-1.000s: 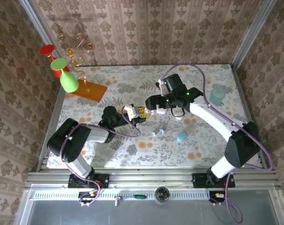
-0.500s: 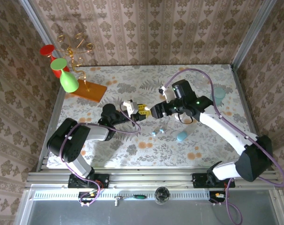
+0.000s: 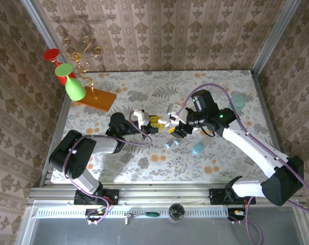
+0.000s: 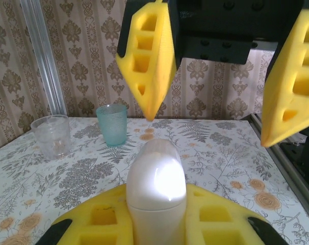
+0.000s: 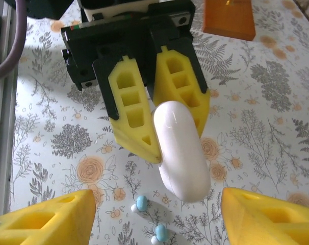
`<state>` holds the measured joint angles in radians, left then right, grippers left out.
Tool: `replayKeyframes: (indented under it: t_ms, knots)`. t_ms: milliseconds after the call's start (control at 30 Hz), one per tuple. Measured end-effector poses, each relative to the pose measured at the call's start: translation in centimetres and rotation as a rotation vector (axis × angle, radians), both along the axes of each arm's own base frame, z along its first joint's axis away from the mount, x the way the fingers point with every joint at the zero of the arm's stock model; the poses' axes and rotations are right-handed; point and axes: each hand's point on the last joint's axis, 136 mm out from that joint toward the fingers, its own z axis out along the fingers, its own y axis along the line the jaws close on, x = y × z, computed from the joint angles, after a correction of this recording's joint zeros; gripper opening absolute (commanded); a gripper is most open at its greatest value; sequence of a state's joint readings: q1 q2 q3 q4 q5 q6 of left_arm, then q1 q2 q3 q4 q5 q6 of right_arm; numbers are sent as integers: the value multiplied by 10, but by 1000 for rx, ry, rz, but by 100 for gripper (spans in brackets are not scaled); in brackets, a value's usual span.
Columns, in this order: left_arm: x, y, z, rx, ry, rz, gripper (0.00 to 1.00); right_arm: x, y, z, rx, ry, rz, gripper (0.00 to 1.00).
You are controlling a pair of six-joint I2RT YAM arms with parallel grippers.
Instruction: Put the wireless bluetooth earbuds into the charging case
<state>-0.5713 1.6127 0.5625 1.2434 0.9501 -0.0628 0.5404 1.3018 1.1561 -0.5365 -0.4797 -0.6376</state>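
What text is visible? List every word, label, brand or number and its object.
None legible. The charging case, teal cup, clear cup and orange block bear no markings; a thin coloured strip on the body of the left hand is too blurred to read.

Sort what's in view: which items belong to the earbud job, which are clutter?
Job:
- charging case, held in the left gripper
- earbuds, two, lying loose
- right gripper, jaws open near the case

Lying about:
- teal cup
- clear cup
- light-blue capsule
- green goblet
- red goblet
- orange slab
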Motion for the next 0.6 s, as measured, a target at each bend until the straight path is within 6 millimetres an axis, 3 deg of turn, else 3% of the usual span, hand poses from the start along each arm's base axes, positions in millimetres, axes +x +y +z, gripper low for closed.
replayKeyframes:
  t_ms: [133, 267, 367, 467, 533, 600]
  knots:
    - [-3, -1, 3, -4, -7, -11, 0, 4, 7, -4, -5, -25, 31, 54]
    - [-6, 0, 3, -4, -9, -14, 0, 7, 10, -15, -23, -13, 45, 52]
    - [-7, 0, 5, -6, -12, -19, 0, 9, 10, -21, -39, -5, 49, 33]
    - [-10, 1, 3, -2, -10, -25, 0, 11, 8, -21, -45, -10, 49, 20]
    - [-11, 1, 1, -1, -8, -27, 1, 10, 8, -22, -47, -6, 50, 16]
    - [-11, 2, 0, 1, -6, -28, 12, 9, 8, -22, -49, -1, 50, 16]
